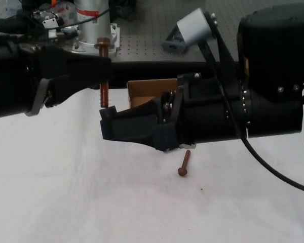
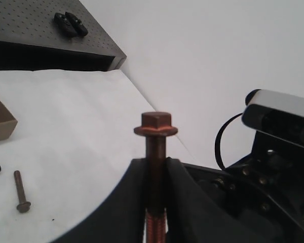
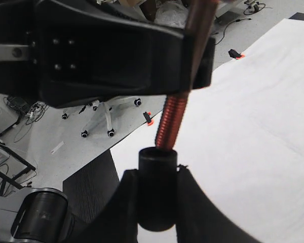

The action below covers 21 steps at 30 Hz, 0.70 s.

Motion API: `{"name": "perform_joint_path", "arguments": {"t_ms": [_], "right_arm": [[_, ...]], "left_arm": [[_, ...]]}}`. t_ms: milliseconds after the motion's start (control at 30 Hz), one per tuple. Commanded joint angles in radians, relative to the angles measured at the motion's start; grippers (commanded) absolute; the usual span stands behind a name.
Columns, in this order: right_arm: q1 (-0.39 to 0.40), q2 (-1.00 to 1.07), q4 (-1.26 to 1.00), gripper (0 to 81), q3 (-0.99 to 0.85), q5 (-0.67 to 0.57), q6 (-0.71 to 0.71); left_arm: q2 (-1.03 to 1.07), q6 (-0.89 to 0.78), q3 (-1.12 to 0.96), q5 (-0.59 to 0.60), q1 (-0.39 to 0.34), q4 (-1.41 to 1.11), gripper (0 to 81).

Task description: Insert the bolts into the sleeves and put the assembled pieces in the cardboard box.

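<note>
My left gripper (image 1: 102, 68) is shut on a copper bolt (image 1: 103, 76), held upright with its hex head (image 2: 155, 125) on top. The bolt's threaded end (image 3: 171, 124) hangs just above the mouth of a black sleeve (image 3: 157, 195), nearly touching its rim. My right gripper (image 3: 157, 202) is shut on that sleeve, directly under the bolt; in the high view it sits at mid-bench (image 1: 109, 114). A second copper bolt (image 1: 184, 164) lies loose on the white cloth, also seen in the left wrist view (image 2: 20, 191). The cardboard box (image 1: 147, 90) stands behind the right gripper, partly hidden.
A black perforated bench plate (image 1: 157, 35) with a metal cylinder (image 1: 93, 23) and a white-and-grey object (image 1: 187, 30) lies at the back. A black cable (image 1: 263, 159) trails from the right arm over the cloth. White cloth (image 1: 66, 192) covers the front.
</note>
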Motion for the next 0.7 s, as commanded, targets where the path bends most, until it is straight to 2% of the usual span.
{"name": "perform_joint_path", "arguments": {"t_ms": [0, 667], "right_arm": [[-0.004, 0.001, -0.03, 2.8, -0.006, -0.008, 0.001], [-0.004, 0.001, -0.099, 2.8, -0.006, 0.016, 0.027]], "left_arm": [[-0.008, -0.022, -0.004, 0.007, 0.003, -0.014, 0.6], [-0.008, -0.073, -0.004, 0.01, 0.003, -0.014, 0.6]]}}
